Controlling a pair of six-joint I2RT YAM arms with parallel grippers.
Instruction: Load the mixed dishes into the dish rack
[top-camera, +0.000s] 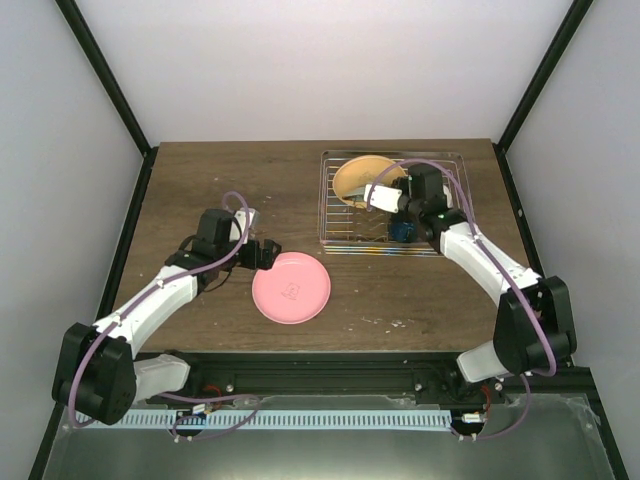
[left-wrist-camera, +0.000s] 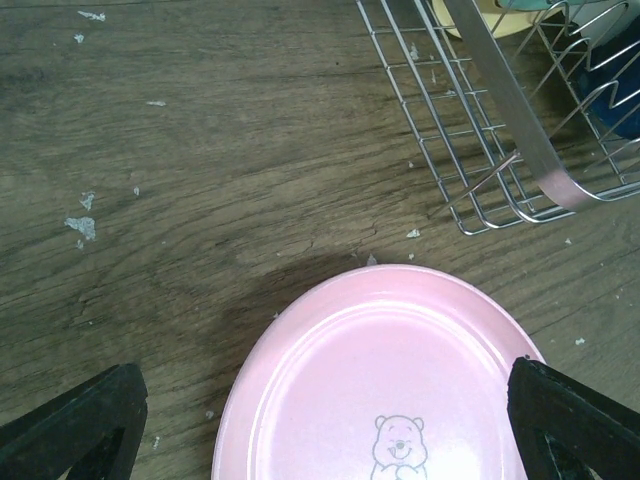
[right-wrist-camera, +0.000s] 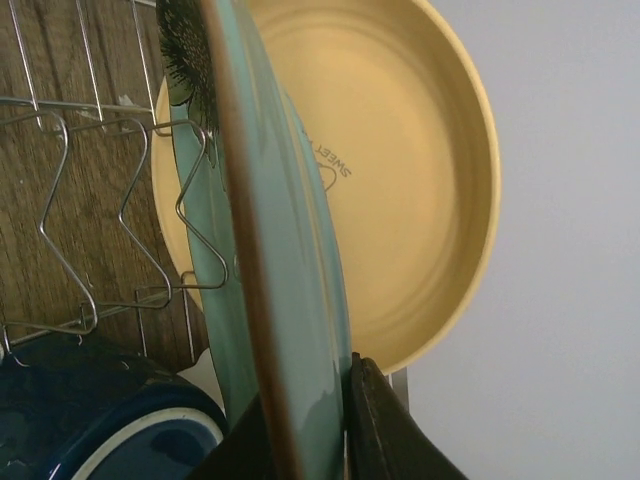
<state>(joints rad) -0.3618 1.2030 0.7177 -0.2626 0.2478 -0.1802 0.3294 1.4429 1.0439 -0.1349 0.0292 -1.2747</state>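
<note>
Overhead, the left gripper (top-camera: 268, 253) sits beside the round pink plate (top-camera: 291, 288); the right gripper (top-camera: 362, 197) hangs over the silver wire dish rack (top-camera: 345, 226). Left wrist: jaws wide, flanking that plate. Right wrist: jaws clamp an upright mint-green plate (right-wrist-camera: 300, 280), seemingly inside the rack, its bottom cut off.

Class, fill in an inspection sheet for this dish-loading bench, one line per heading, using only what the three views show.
Surface: dark wood table, worn.
Job's things: pink plate lies flat on the table outside the rack. The yellow dish, mint plate and blue mug are in the rack, both dishes on edge.
Clutter: pale flecks on the wood; nothing else seen.
End effectors: left end effector is open at the pink plate's edge. Right end effector is shut on the mint plate's rim.
Cables: purple cables loop along both arms, clear of the dishes.
Surroundings: white walls and black frame posts.
</note>
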